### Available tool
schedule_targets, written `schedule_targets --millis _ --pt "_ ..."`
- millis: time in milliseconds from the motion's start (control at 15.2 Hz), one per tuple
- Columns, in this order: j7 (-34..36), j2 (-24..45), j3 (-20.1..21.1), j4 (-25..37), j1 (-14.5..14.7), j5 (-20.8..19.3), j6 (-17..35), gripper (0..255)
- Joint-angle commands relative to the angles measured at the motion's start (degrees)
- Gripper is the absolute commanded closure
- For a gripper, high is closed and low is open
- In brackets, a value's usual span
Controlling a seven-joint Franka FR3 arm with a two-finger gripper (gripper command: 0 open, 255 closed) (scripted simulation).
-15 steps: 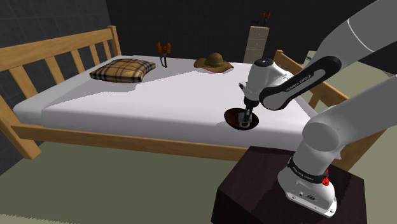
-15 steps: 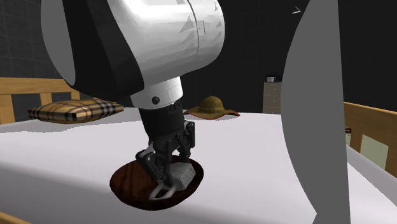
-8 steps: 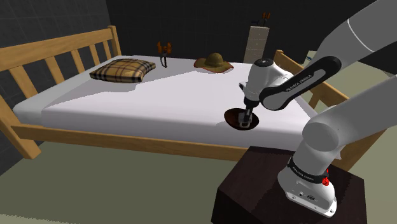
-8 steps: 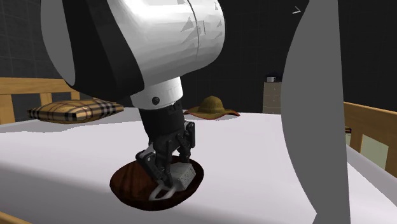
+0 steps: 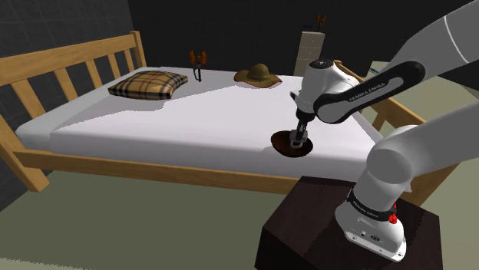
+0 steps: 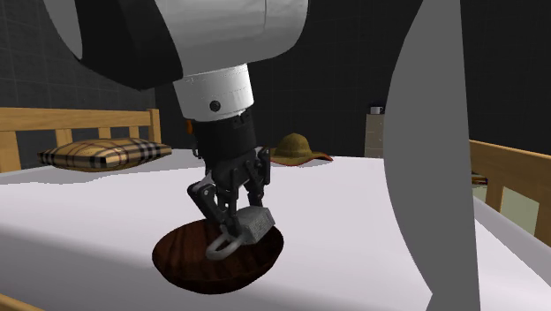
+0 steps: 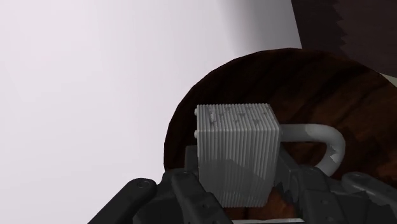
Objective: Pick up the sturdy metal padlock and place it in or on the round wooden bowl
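A ribbed grey metal padlock (image 7: 236, 153) with a curved shackle (image 7: 331, 147) hangs just above the dark brown round wooden bowl (image 7: 331, 89). My gripper (image 7: 236, 194) is shut on the padlock's body, clasping it from both sides. In the second exterior view the padlock (image 6: 251, 226) sits tilted between the fingers, its shackle dangling toward the bowl (image 6: 190, 262) below. The shoulder view puts the gripper (image 5: 298, 135) over the bowl (image 5: 285, 144) near the bed's near edge, by the stand.
The bowl rests on a white mattress (image 5: 176, 115) in a wooden bed frame (image 5: 46, 73). A plaid pillow (image 5: 148, 83) and a brown hat (image 5: 258, 74) lie at the far side. A pale cabinet (image 5: 310, 50) stands behind the bed. The dark stand (image 5: 307, 222) is close below.
The hand has risen a little, lifting the padlock from down in the bowl to just above it. The bowl has stayed in place.
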Motion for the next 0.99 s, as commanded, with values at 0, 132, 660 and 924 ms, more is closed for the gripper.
schedule_targets --millis 0,132,660,924 --pt "-0.8 -1.7 -0.2 0.7 0.7 0.9 -2.4 255" --pt "-1.6 -3.2 -0.3 1.5 1.2 1.6 -4.7 255" --pt "-4.0 -7.7 -0.5 5.4 2.6 3.8 -12.9 255" --pt "-5.0 -9.2 -0.5 7.7 3.1 4.7 -16.7 255"
